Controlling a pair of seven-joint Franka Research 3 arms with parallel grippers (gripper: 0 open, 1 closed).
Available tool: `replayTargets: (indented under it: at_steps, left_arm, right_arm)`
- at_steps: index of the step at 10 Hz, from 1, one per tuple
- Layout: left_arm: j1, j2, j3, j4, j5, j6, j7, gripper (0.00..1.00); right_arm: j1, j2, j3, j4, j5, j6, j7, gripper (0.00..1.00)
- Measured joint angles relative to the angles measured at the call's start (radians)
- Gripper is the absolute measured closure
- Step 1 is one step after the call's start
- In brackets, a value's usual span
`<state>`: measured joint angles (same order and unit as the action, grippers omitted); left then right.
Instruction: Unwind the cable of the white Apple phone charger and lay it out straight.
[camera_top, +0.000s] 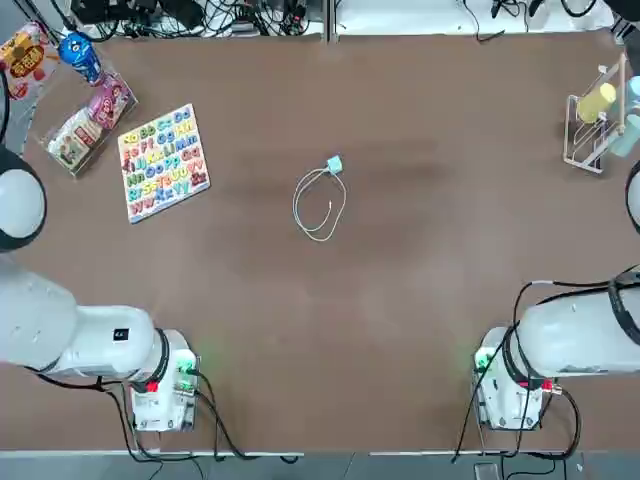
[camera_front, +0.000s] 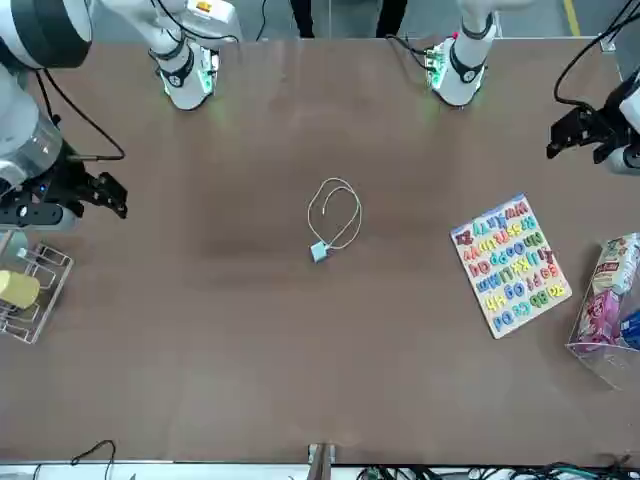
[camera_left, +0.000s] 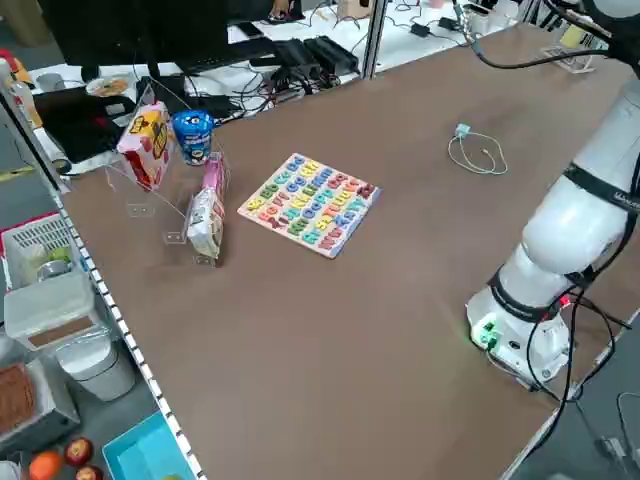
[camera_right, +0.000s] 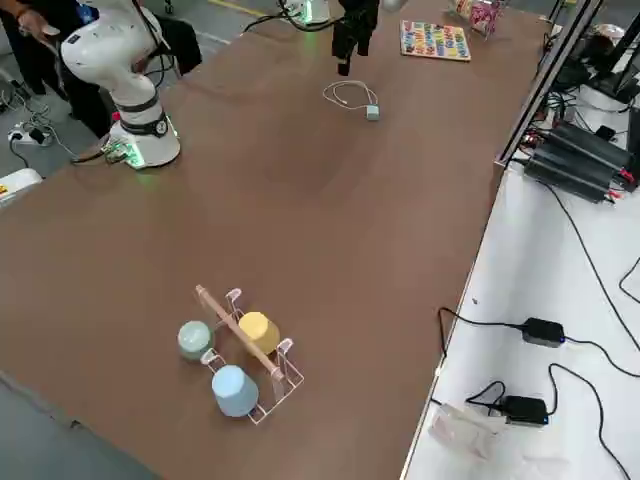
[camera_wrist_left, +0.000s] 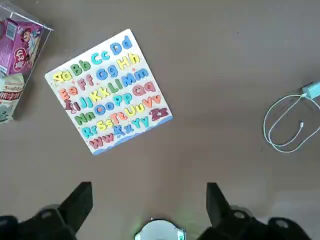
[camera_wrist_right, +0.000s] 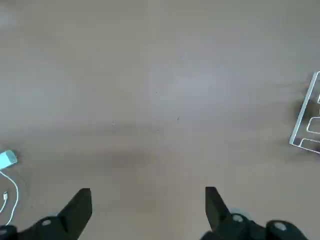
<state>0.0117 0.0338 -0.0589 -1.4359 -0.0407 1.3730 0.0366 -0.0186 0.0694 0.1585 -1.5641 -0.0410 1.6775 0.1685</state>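
The white Apple phone charger (camera_top: 334, 165) lies near the middle of the table, a small pale bluish cube. Its thin white cable (camera_top: 318, 206) curls from it in a loose loop toward the robot, with the free connector end (camera_top: 330, 207) inside the loop. Both also show in the front view as charger (camera_front: 319, 251) and cable (camera_front: 335, 214). My left gripper (camera_wrist_left: 149, 202) hovers open and empty far to the left, above the alphabet board's side. My right gripper (camera_wrist_right: 147, 202) hovers open and empty far to the right, with the charger (camera_wrist_right: 7, 159) at its view's edge.
An alphabet puzzle board (camera_top: 163, 161) lies at the back left, with snack packs (camera_top: 90, 120) and a blue can (camera_top: 80, 56) beyond it. A wire rack with cups (camera_top: 600, 115) stands at the back right. Bare table surrounds the cable.
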Motion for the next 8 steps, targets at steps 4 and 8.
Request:
replayTargets:
  at_steps: [4, 8]
  left_arm:
    - [-0.004, 0.003, -0.06, -0.015, 0.0, 0.015, 0.002, 0.0]
    - [-0.012, 0.033, -0.204, -0.107, 0.0, 0.117, -0.02, 0.0]
  right_arm:
    - [0.0, 0.0, 0.0, 0.0, 0.0, 0.002, 0.019, 0.0]
    - [0.043, 0.025, 0.0, -0.001, 0.001, 0.04, 0.31, 0.0]
